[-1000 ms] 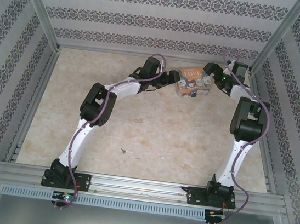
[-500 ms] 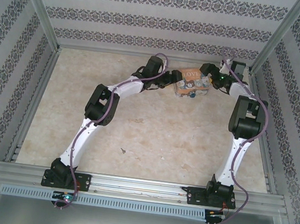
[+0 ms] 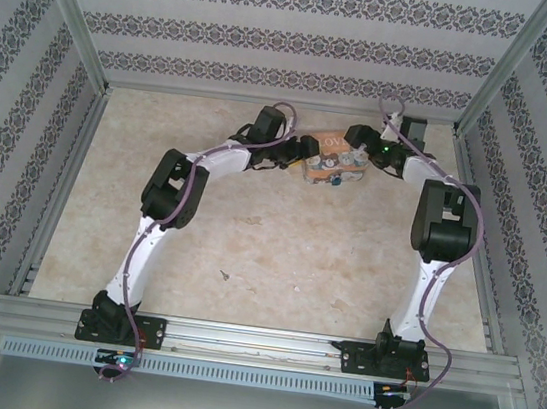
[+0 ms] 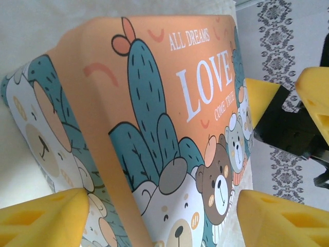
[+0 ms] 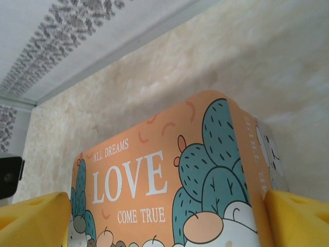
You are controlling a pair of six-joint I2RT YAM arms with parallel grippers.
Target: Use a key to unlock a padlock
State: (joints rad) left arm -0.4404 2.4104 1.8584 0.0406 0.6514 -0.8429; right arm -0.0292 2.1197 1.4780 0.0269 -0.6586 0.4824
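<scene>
Slid left, orange rectangular cartoon tin (image 3: 338, 161) sits between your part-shut left and wide-open right jaws; steadying step, next find padlock.

Lab cell: aluminium frame (image 3: 255, 343), wallpaper (image 3: 295, 41)

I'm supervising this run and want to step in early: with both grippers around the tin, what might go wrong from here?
1. The left gripper and right gripper straddle the LOVE tin from opposite ends, left jaws part shut, right jaws wide. The left wrist view shows the right one's fingers close by, so they may collide.
2. An uneven squeeze may make the tin skid or twist on the smooth table.
</scene>
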